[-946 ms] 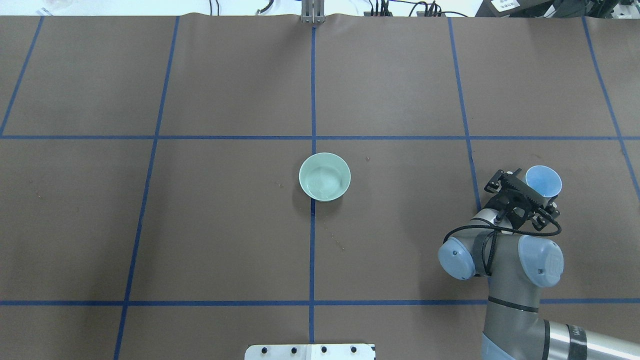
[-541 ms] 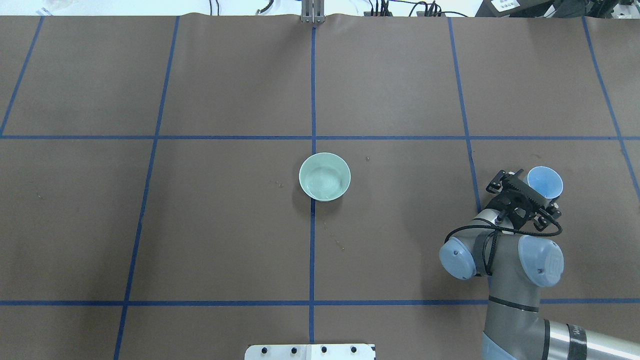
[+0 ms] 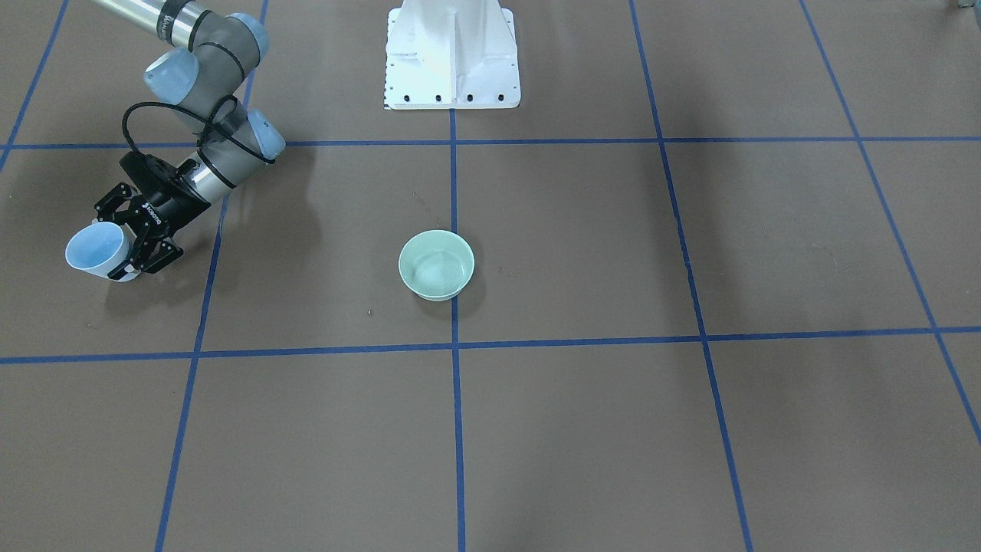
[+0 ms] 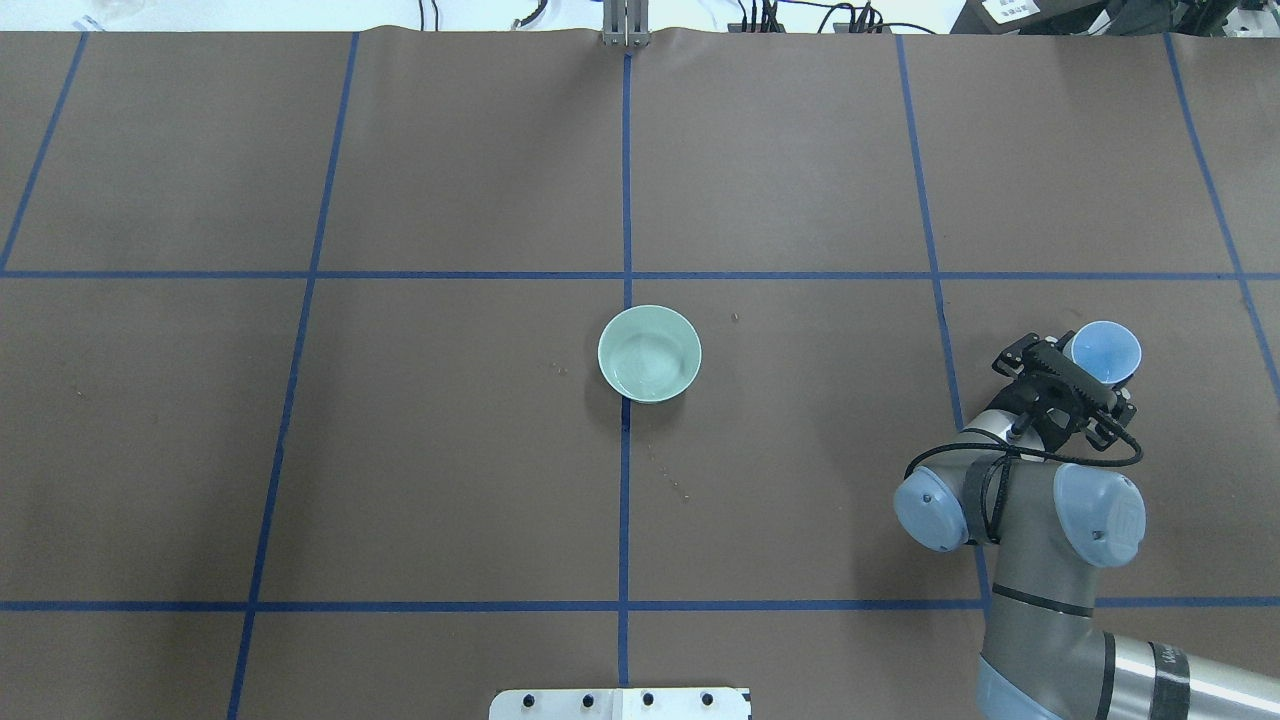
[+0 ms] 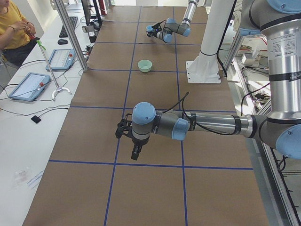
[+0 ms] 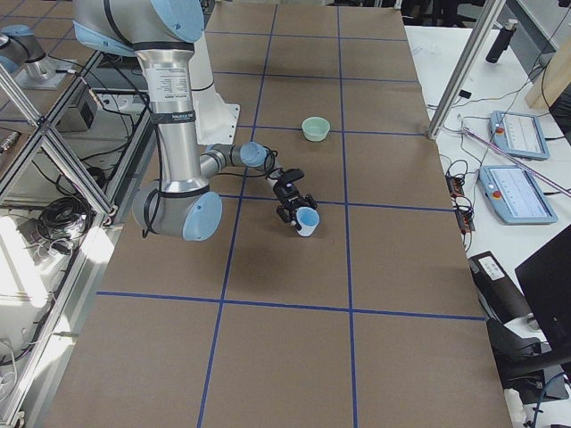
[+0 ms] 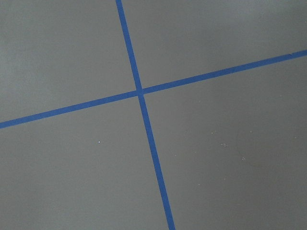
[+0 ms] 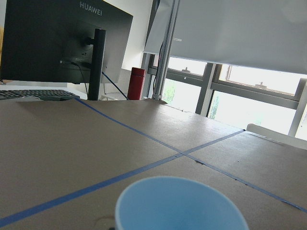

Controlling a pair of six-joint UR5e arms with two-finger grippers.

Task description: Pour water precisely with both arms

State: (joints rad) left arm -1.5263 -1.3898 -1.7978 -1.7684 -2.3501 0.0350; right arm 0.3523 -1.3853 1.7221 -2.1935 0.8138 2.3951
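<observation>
Right gripper (image 3: 123, 244) closing on blue cup (image 3: 92, 247). It has drifted slightly farther right of mint-green bowl (image 4: 649, 353) at desk (image 4: 450, 450) centre (cup roughly upright, low). Pour done or still to come, cannot tell. Left gripper (image 5: 135, 154) idle, well apart; open.

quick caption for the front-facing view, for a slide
Right arm's black pincer closes on a light blue cup, apart from the pale green round bowl.

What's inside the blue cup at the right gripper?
The blue cup shows only bare blue inner wall from overhead. The wrist view cuts off its bottom, so water cannot be ruled out.
</observation>
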